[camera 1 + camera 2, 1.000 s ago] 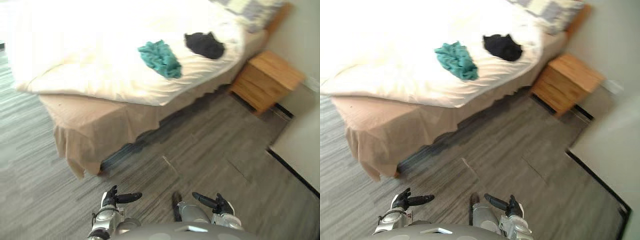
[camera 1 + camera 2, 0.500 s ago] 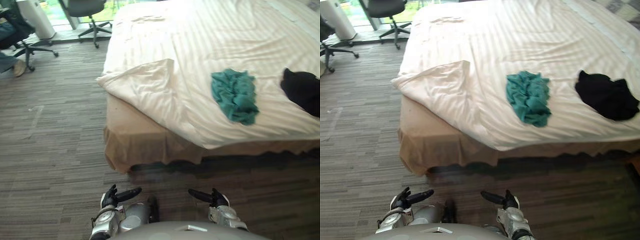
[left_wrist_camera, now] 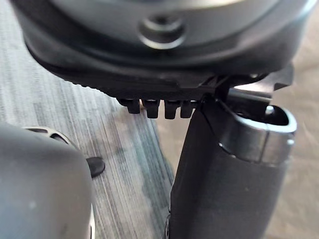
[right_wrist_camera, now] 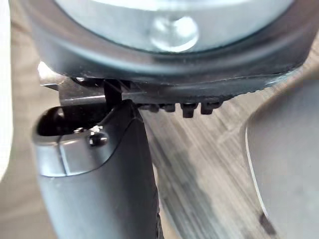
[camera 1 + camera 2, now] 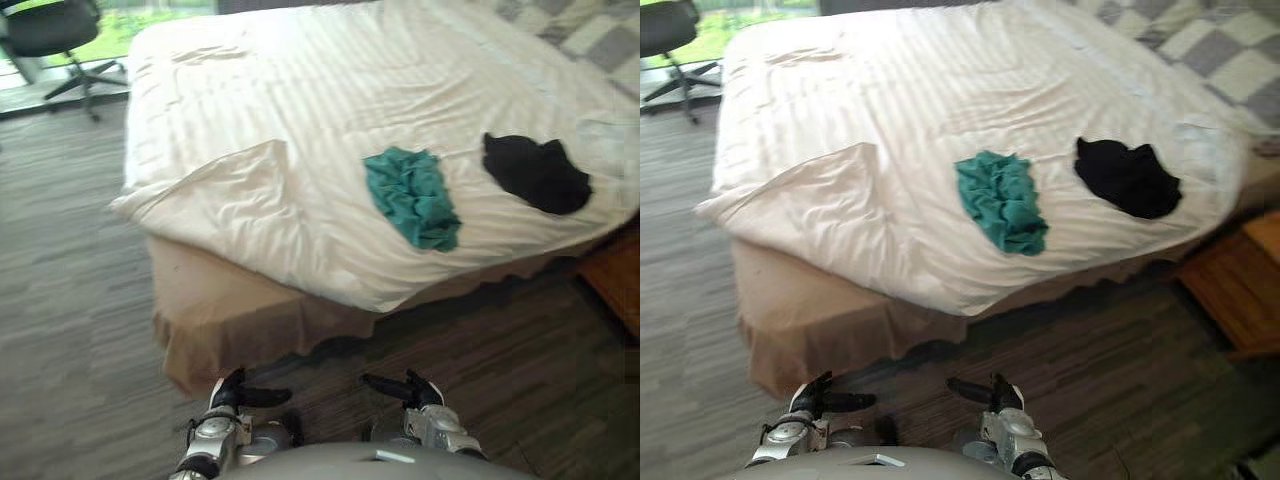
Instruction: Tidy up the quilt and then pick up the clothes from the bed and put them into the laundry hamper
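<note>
A white striped quilt (image 5: 300, 100) covers the bed, and its near left corner (image 5: 235, 190) is folded back on itself. On the quilt lie a crumpled teal garment (image 5: 412, 195) and, further right, a black garment (image 5: 535, 172). My left hand (image 5: 228, 396) and right hand (image 5: 420, 392) hang low in front of me above the floor, well short of the bed. Both are open with thumbs pointing inward and hold nothing. Up close, the left hand (image 3: 164, 84) and right hand (image 4: 164, 84) have only floor and the tan bed skirt beyond them.
A tan bed skirt (image 5: 230, 320) hangs to the grey striped floor (image 5: 70, 330). A wooden nightstand (image 5: 1235, 285) stands at the bed's right. Checked pillows (image 5: 1200, 40) lie at the head. An office chair (image 5: 50, 30) stands at the far left.
The whole picture has shifted as the camera swung from the nightstand side across the bed. The quilt and garments lie as before. Both hands stay low and empty.
</note>
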`<state>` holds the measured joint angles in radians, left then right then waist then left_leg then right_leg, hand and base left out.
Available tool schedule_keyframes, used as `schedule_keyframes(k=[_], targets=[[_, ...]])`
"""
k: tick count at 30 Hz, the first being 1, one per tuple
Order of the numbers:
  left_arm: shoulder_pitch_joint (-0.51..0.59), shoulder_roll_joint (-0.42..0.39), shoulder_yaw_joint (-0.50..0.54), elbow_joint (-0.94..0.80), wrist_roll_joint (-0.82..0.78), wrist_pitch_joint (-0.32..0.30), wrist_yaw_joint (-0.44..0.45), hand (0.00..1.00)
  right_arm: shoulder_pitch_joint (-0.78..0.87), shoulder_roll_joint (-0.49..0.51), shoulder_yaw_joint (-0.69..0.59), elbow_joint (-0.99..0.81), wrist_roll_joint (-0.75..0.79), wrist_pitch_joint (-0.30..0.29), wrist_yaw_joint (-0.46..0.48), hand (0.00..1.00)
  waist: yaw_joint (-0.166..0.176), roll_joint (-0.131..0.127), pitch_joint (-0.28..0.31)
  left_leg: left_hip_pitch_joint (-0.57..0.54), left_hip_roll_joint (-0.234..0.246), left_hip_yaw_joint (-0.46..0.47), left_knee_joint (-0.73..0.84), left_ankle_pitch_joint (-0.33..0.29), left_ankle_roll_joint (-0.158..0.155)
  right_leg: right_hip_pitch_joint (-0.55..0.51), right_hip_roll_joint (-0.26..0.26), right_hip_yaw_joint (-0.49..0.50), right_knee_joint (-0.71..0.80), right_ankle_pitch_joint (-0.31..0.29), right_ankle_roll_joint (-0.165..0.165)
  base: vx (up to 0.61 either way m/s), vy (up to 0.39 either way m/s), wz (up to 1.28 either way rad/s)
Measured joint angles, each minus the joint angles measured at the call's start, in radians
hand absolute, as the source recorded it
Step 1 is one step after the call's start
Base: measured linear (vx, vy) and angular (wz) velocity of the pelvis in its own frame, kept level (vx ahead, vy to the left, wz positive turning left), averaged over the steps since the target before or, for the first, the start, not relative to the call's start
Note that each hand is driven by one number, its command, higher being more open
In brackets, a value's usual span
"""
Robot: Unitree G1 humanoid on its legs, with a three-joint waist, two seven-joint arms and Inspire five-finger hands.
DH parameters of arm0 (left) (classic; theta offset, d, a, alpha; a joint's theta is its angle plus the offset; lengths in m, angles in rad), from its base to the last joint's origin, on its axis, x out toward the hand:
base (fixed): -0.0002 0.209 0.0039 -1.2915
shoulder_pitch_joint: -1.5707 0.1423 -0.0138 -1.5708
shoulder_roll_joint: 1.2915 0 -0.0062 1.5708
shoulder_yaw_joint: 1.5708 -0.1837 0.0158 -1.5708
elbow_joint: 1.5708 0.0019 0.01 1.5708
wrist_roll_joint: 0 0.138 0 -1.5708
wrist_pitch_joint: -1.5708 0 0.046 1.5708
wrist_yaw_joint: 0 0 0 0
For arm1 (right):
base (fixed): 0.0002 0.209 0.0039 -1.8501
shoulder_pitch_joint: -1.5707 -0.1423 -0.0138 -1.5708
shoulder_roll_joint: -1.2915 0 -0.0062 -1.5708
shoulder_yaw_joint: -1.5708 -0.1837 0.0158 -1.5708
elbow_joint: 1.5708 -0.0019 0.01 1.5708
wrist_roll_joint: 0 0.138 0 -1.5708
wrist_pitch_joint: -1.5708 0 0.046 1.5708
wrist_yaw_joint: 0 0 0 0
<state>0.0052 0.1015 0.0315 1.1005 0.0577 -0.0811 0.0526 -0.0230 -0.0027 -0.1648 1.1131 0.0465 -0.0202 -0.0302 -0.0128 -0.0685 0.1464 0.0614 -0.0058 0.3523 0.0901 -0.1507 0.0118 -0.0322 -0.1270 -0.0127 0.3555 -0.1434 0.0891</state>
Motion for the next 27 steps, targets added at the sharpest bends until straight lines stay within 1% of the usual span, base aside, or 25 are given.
schedule_keyframes(k=[1, 2, 3, 4, 5, 6, 7, 8, 11, 12, 15, 19, 21, 26, 27], targets=[[-0.005, 0.006, -0.018, 0.008, 0.029, -0.002, -0.006, 1.0, 0.017, -0.002, -0.005, -0.001, 0.006, -0.007, -0.004, 0.0, -0.002, -0.008, -0.007, 0.013, 0.008, 0.01, -0.02, 0.005, 0.0, 0.021, 0.004, -0.036, -0.067, -0.008, -0.008, 0.13, -0.029, -0.33], [-0.007, 0.006, -0.022, 0.01, 0.032, -0.001, -0.009, 1.0, 0.019, -0.002, -0.008, 0.001, 0.01, -0.004, -0.004, 0.0, -0.003, -0.008, -0.007, 0.013, 0.013, 0.017, -0.025, 0.014, 0.006, 0.02, 0.009, -0.048, -0.109, -0.007, -0.008, 0.18, -0.052, -0.34], [-0.009, 0.006, -0.026, 0.015, 0.032, 0.0, -0.01, 1.0, 0.014, -0.002, -0.009, 0.002, 0.01, -0.004, -0.003, 0.0, -0.015, -0.006, -0.007, 0.007, 0.021, 0.018, -0.03, 0.024, 0.007, 0.019, 0.018, -0.068, -0.213, 0.005, -0.003, 0.15, -0.06, -0.19], [-0.013, 0.01, -0.025, 0.025, 0.031, 0.003, -0.012, 1.0, 0.016, 0.001, -0.011, 0.002, 0.01, -0.006, -0.004, 0.0, -0.021, -0.009, -0.008, 0.003, 0.016, 0.01, -0.029, 0.025, 0.006, 0.02, 0.025, -0.07, -0.317, 0.072, 0.008, 0.12, -0.05, -0.05], [-0.016, 0.012, -0.026, 0.031, 0.031, 0.004, -0.017, 1.0, 0.02, 0.002, -0.013, 0.002, 0.01, -0.006, -0.005, 0.0, -0.021, -0.015, -0.01, 0.003, 0.007, 0.001, -0.029, 0.025, 0.004, 0.025, 0.022, -0.065, -0.347, 0.15, 0.009, 0.12, -0.108, 0.2], [-0.02, 0.001, -0.025, 0.038, 0.031, 0.004, -0.018, 1.0, 0.02, -0.002, -0.024, 0.004, 0.011, -0.005, -0.003, 0.0, -0.023, -0.002, -0.012, 0.019, 0.01, -0.02, -0.033, 0.024, -0.005, 0.048, 0.027, -0.072, -0.358, 0.168, -0.007, 0.12, -0.078, 0.27], [-0.014, -0.008, -0.023, 0.039, 0.029, 0.003, -0.016, 1.0, 0.022, -0.012, -0.024, 0.005, 0.004, -0.006, -0.002, 0.0, -0.02, 0.018, -0.018, 0.028, 0.019, -0.041, -0.037, 0.025, -0.008, 0.059, 0.029, -0.074, -0.357, 0.167, -0.008, 0.2, -0.094, 0.32], [-0.009, -0.023, -0.013, 0.041, 0.025, 0.003, -0.013, 1.0, 0.023, -0.023, -0.023, 0.006, -0.004, -0.006, -0.001, 0.0, -0.019, 0.037, -0.019, 0.054, 0.026, -0.058, -0.055, 0.026, -0.016, 0.085, 0.037, -0.087, -0.363, 0.161, -0.016, 0.15, -0.029, 0.2], [-0.001, -0.037, 0.009, 0.056, 0.021, 0.003, -0.008, 1.0, 0.026, -0.038, -0.023, 0.011, -0.017, -0.005, -0.001, 0.0, -0.017, 0.066, -0.036, 0.088, 0.047, -0.089, -0.095, 0.026, -0.042, 0.124, 0.062, -0.124, -0.381, 0.157, -0.022, 0.14, -0.06, 0.3], [-0.001, -0.036, 0.011, 0.058, 0.019, 0.003, -0.008, 1.0, 0.027, -0.038, -0.023, 0.012, -0.027, -0.005, -0.002, 0.0, -0.017, 0.069, -0.042, 0.088, 0.049, -0.094, -0.097, 0.027, -0.043, 0.126, 0.063, -0.131, -0.381, 0.156, -0.023, 0.08, -0.049, 0.28], [0.0, -0.035, 0.023, 0.059, 0.013, 0.002, -0.009, 1.0, 0.027, -0.037, -0.021, 0.015, -0.041, -0.003, -0.006, 0.0, -0.014, 0.062, -0.041, 0.088, 0.049, -0.117, -0.106, 0.029, -0.047, 0.14, 0.063, -0.157, -0.392, 0.155, -0.024, 0.02, -0.032, 0.26], [0.009, -0.03, 0.073, 0.069, -0.047, 0.004, 0.0, 1.0, 0.029, -0.037, -0.019, 0.031, -0.046, 0.001, -0.008, 0.0, -0.005, 0.041, -0.048, 0.085, 0.032, -0.158, -0.11, 0.033, -0.042, 0.159, 0.046, -0.203, -0.396, 0.149, -0.016, -0.01, 0.004, 0.3], [0.017, -0.026, 0.132, 0.069, -0.094, 0.007, 0.008, 1.0, 0.029, -0.036, -0.019, 0.032, -0.075, 0.008, -0.012, 0.0, 0.008, 0.031, -0.053, 0.08, 0.013, -0.197, -0.112, 0.041, -0.032, 0.17, 0.028, -0.236, -0.395, 0.137, -0.006, -0.02, 0.012, 0.5], [0.036, -0.031, 0.25, 0.069, -0.181, 0.02, 0.014, 1.0, 0.027, -0.034, -0.019, 0.048, -0.076, 0.008, -0.017, 0.0, 0.013, 0.029, -0.055, 0.068, -0.016, -0.29, -0.123, 0.069, -0.019, 0.191, 0.005, -0.314, -0.378, 0.123, 0.001, -0.03, 0.0, 0.65], [0.045, -0.023, 0.301, 0.07, -0.216, 0.02, 0.02, 1.0, 0.028, -0.034, -0.017, 0.052, -0.078, 0.009, -0.018, 0.0, 0.025, 0.027, -0.057, 0.069, -0.019, -0.325, -0.144, 0.089, -0.015, 0.193, 0.001, -0.329, -0.369, 0.122, 0.0, -0.05, -0.003, 0.55]])
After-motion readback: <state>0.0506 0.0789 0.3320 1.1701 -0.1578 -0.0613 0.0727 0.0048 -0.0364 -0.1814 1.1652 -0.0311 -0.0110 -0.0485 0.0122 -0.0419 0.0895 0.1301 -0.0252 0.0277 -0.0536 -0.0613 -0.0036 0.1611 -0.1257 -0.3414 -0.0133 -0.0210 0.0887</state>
